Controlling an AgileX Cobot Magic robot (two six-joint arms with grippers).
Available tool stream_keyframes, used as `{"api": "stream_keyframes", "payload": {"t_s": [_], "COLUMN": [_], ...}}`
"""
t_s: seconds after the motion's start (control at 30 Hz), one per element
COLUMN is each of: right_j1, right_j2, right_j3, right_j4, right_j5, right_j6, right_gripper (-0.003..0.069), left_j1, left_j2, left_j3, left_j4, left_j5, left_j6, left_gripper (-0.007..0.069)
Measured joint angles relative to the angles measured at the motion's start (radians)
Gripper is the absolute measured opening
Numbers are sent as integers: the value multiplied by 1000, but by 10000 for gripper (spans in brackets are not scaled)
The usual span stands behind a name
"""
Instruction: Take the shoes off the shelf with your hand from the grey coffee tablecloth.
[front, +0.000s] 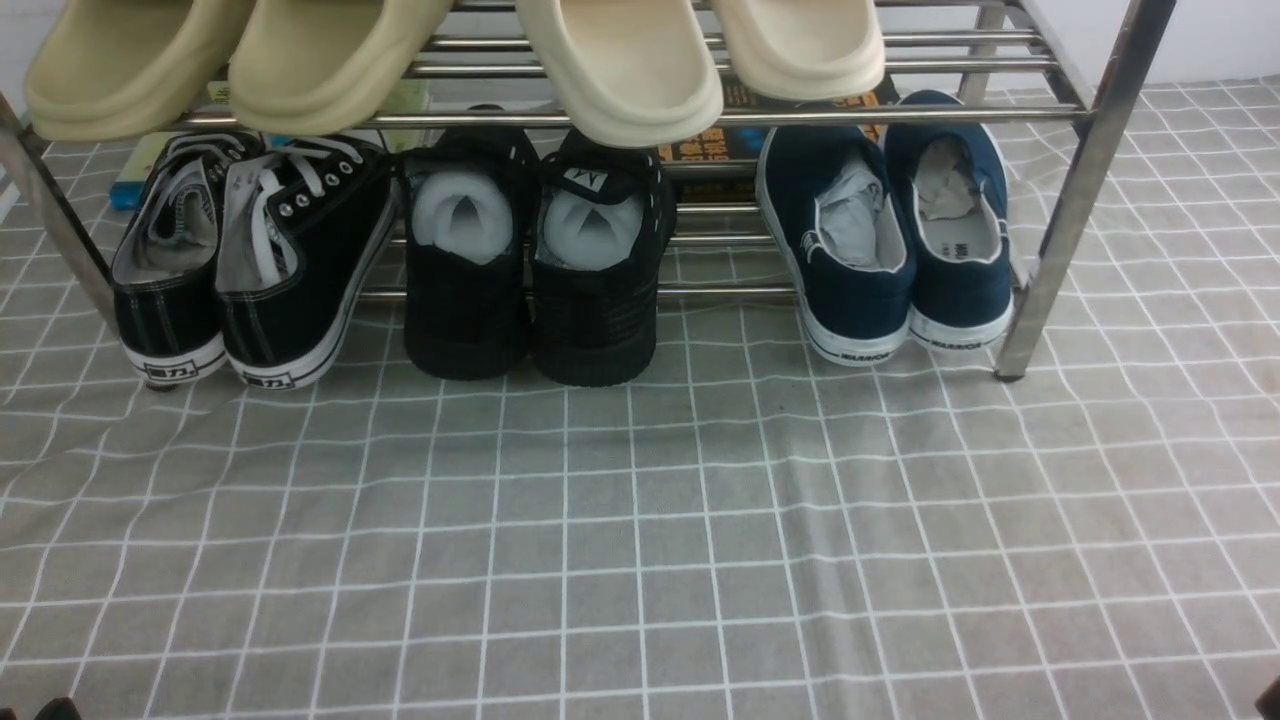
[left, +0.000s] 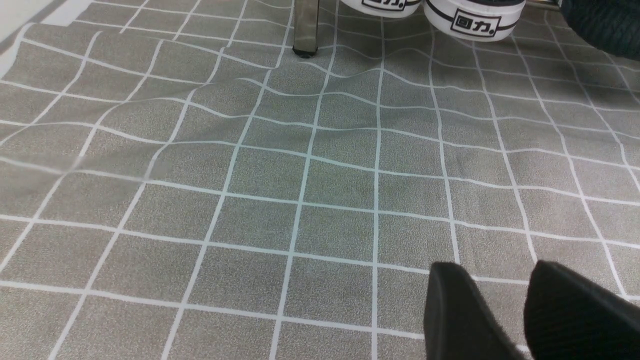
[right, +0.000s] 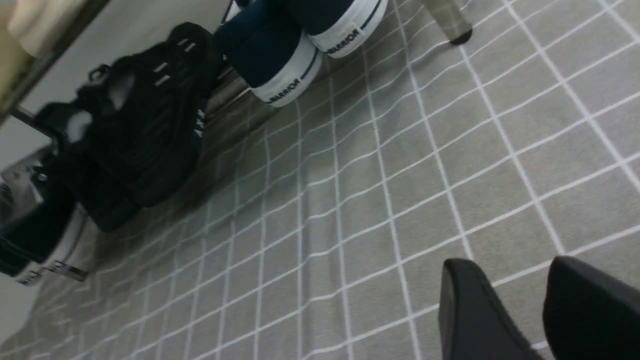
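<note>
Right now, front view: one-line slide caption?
Navy slip-ons at the right end of the shelf, lower tier, beside black mesh shoes and lace-up sneakers; gridded grey tablecloth beneath.

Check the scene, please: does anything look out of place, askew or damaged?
Nothing looks spilled or damaged. The grey tablecloth is rippled beside the shelf leg, and a book lies behind the navy shoes, which is odd for a shoe rack.

Plain, seemingly white wall behind.
</note>
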Motion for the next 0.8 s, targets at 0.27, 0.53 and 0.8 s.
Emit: {"api": "stream_keyframes", "payload": {"t_s": [0.27, 0.53, 0.8], "right_j1": [0, 0, 24], "right_j2": [1, 399, 1025], "right_j3": [-45, -433, -670], "right_j4": [71, -205, -321], "right_j5": [-52, 208, 491], "right_j6": [-68, -163, -254], "right_gripper": [188, -5, 52], "left_j1": [0, 0, 0], "left_j2": [0, 0, 0], "left_j3": [0, 0, 0], "left_j4": [0, 0, 0], "left_j5": [0, 0, 0], "left_j6": [0, 0, 0], "left_gripper": [239, 239, 239]}}
